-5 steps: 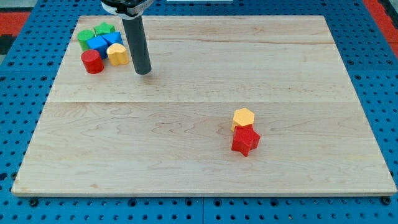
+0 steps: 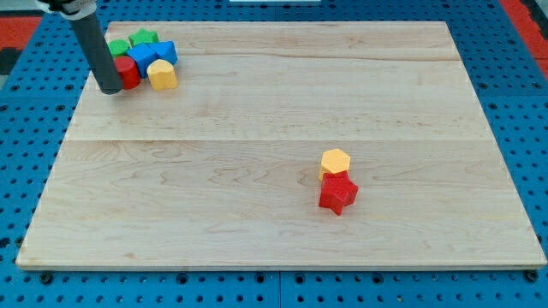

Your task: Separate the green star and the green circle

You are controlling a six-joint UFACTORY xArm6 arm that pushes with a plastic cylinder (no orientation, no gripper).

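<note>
My tip rests on the tabletop near its top-left corner in the view. There is no hand on this arm, only the straight dark rod, so nothing is apart, together or clamped.

Taking my tip as the landmark: the red cylinder sits just to its right and slightly toward the view's top, touching the rod or very nearly so; I cannot tell which. Beyond that, farther right of my tip, lies the yellow block, rounded in outline, its exact shape hard to make out. Up and right of my tip, behind the red cylinder, are two blue blocks: one right behind the cylinder, the other a triangular block farther right.

The green star lies farthest up and right of my tip in this cluster, at the tabletop's top edge. The green circle is almost straight up the view from my tip, partly hidden by the rod. The two green pieces sit just beside each other, close enough that I cannot tell whether they touch.

Well apart from my tip, far toward the view's lower right, a yellow hexagon and a red star sit touching, the hexagon on the upper side.
</note>
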